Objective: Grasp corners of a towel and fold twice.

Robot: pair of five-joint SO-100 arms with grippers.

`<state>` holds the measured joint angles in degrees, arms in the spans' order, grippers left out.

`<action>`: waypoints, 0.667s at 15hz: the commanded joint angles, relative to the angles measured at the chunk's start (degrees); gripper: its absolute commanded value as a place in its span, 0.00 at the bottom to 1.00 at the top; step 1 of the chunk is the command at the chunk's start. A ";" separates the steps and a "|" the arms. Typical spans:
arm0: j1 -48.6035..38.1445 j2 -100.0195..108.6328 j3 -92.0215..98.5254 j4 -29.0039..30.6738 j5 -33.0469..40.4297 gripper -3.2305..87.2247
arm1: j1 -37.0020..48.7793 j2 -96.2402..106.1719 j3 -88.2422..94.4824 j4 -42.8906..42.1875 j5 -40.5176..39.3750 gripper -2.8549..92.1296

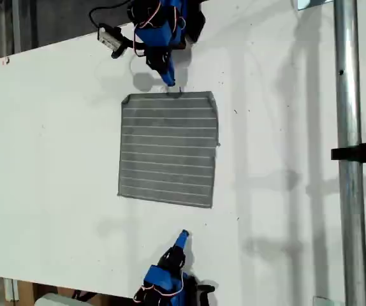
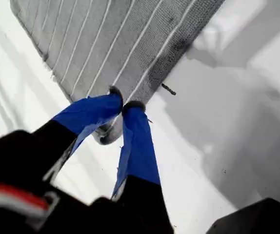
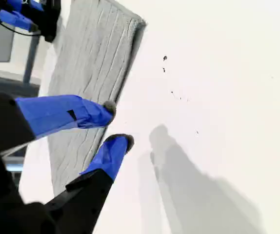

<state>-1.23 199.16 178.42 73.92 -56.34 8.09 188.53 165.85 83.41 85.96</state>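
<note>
The grey striped towel [image 1: 168,150] lies flat and unfolded on the white table [image 1: 55,159], its far corners curled up. My first gripper [image 1: 171,83] comes in from the top of the exterior view. Its blue fingertips [image 2: 114,93] are shut together right at the towel's [image 2: 120,39] far edge, near the middle of that edge; whether any cloth is pinched is unclear. My second gripper [image 1: 183,234] sits at the bottom of the exterior view, a short way off the towel's near edge. In its own view the second gripper [image 3: 118,124] is open and empty beside the towel [image 3: 91,73].
A vertical metal pole [image 1: 349,153] with a black clamp [image 1: 365,153] stands at the exterior view's right. A small camera module [image 1: 109,38] juts from the first arm. The table's edge runs along the exterior view's bottom left.
</note>
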 commanded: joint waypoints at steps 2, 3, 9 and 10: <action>-3.16 -0.09 0.26 -1.05 -21.97 0.00 | -2.90 -0.18 -0.88 -1.14 -0.88 0.03; -3.25 -0.09 0.26 -0.70 -22.24 0.00 | -3.08 -0.09 -1.05 -1.14 -0.88 0.03; -3.52 -0.09 0.26 -0.44 -22.32 0.00 | -13.10 -32.52 -24.43 -10.99 -1.49 0.03; -3.60 -0.09 0.26 -0.44 -22.24 0.00 | -17.05 -47.37 -35.95 -10.02 -2.37 0.03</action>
<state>-4.04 199.16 178.42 73.65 -78.05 -4.83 162.25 146.43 74.62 84.81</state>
